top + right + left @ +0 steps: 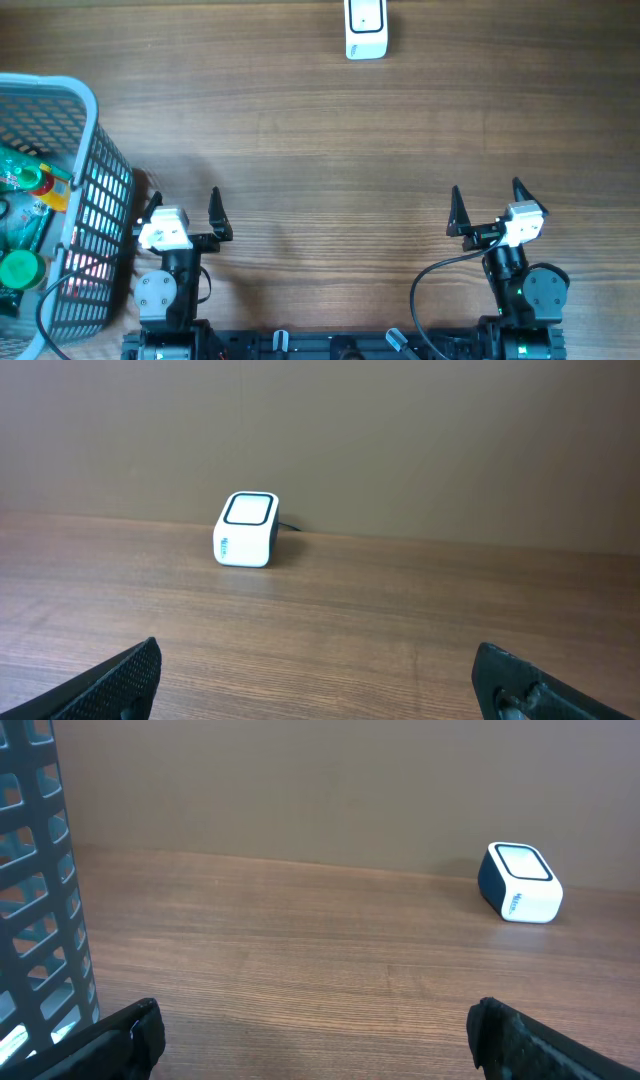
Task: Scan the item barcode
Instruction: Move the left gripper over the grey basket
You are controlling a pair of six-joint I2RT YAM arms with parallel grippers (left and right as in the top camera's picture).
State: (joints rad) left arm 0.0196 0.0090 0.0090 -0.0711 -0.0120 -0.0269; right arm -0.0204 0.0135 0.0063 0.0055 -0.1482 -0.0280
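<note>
While both of my arms sit at the near edge of the wooden table (320, 140), neither gripper holds anything. My left gripper (185, 197) stands with its jaws spread wide and empty, with bare tabletop between the fingers; its outer finger is close beside the wall of the grey mesh basket (105, 200). My right gripper (487, 190) is likewise spread wide and empty, well apart from the left one. The barcode scanner (366, 30), a small white block with a dark rear and a framed window on its top face, stands at the far edge of the table, roughly midway between my two arms and well apart from both. From the left wrist view it lies ahead and to the right; from the right wrist view, ahead and to the left. The items lie inside the basket at the left edge of the table: a green-capped bottle (20, 268) near the front, and mixed packaging (30, 185) in green, red and yellow behind it. I cannot tell which faces carry barcodes.
</note>
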